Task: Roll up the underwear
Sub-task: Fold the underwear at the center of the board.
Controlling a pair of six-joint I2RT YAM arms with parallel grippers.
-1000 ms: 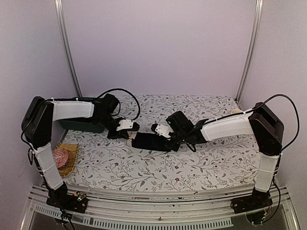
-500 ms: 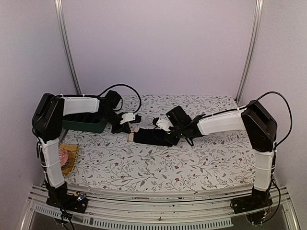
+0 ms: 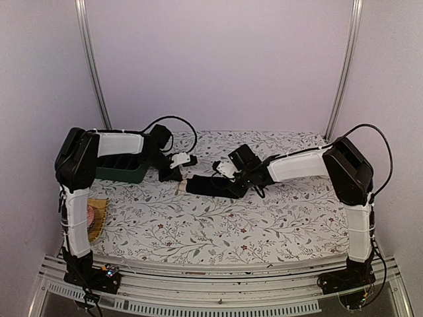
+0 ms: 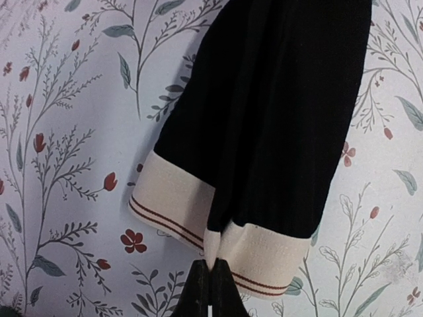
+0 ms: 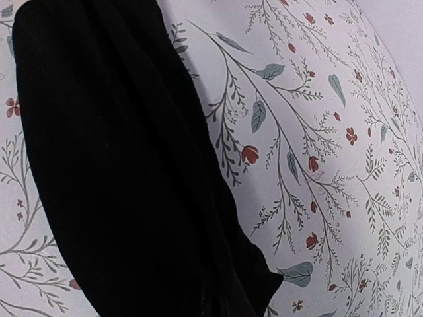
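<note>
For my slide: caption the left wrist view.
Left gripper pinches cream striped waistband of black fabric underwear on floral tablecloth.

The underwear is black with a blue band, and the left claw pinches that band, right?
The underwear is black, but its band is cream with brown stripes, not blue; the left wrist view shows it. The left gripper does pinch it.

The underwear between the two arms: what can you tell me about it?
The underwear is a soft black knit with a cream waistband carrying two thin brown stripes. It lies stretched and creased on the floral tablecloth. The left gripper pinches the waistband edge; the right gripper seems to hold the black end.
</note>
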